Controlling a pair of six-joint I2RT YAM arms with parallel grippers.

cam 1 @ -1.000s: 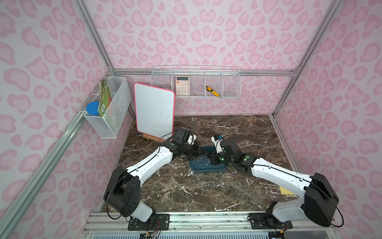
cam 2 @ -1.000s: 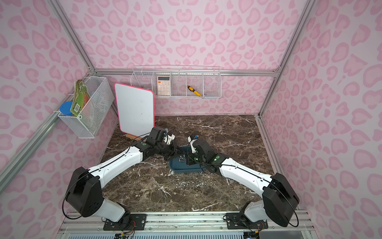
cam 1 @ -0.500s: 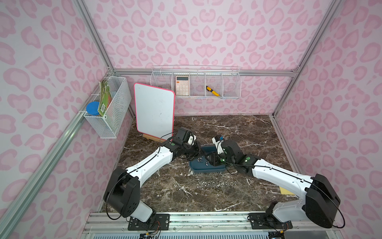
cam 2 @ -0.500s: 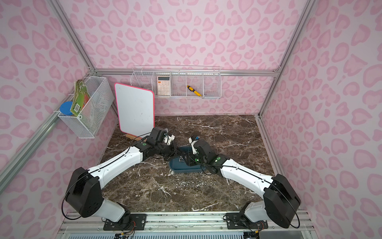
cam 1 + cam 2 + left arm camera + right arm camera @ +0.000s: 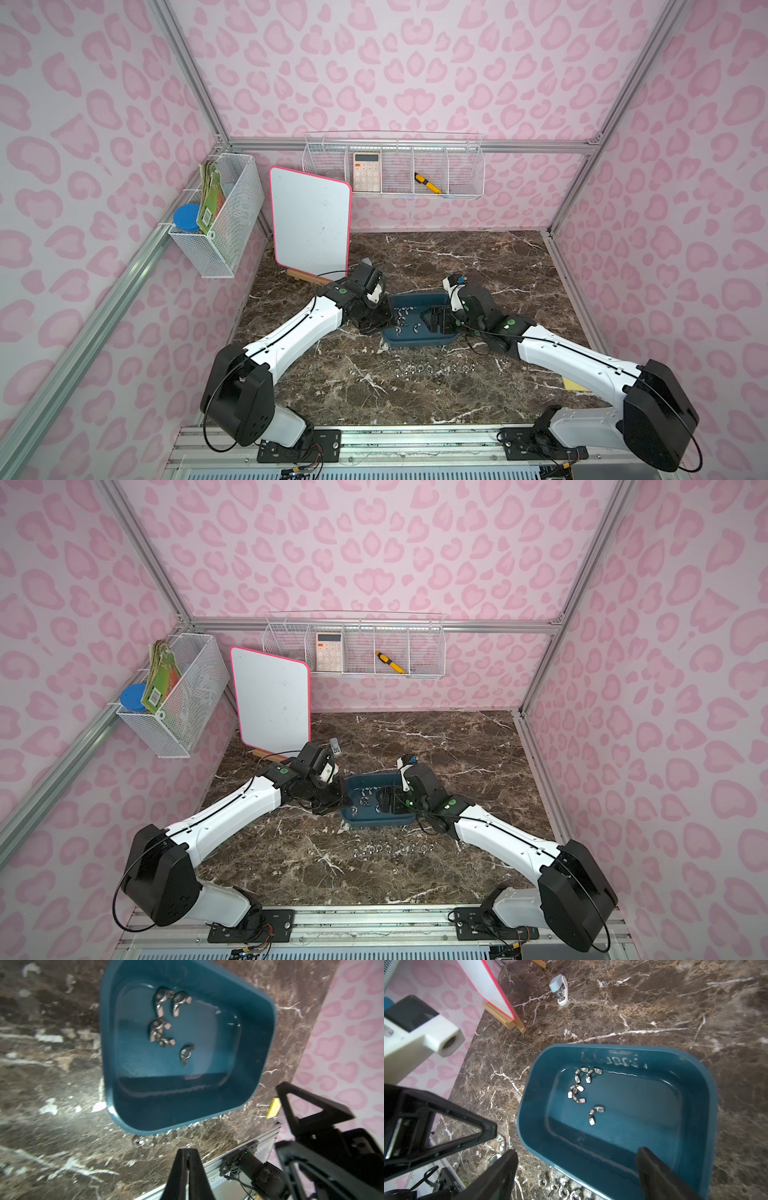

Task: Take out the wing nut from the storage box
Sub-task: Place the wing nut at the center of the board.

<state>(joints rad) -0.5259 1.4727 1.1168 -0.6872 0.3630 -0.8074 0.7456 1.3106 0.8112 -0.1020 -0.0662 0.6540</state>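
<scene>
The shallow rectangular plastic storage box (image 5: 612,1047) is dark teal-blue, and the small metal wing nuts (image 5: 576,1077) are shiny silver. The stone-look tabletop (image 5: 457,257) is dark brown veined with white. The enclosure walls (image 5: 415,62) carry darker pink leopard-like blotches on pale pink. The upright flat whiteboard (image 5: 309,224) is white with a red-pink rim. The wire-mesh baskets (image 5: 232,224) are white; the two robot arms (image 5: 299,332) are white with black joints.
</scene>
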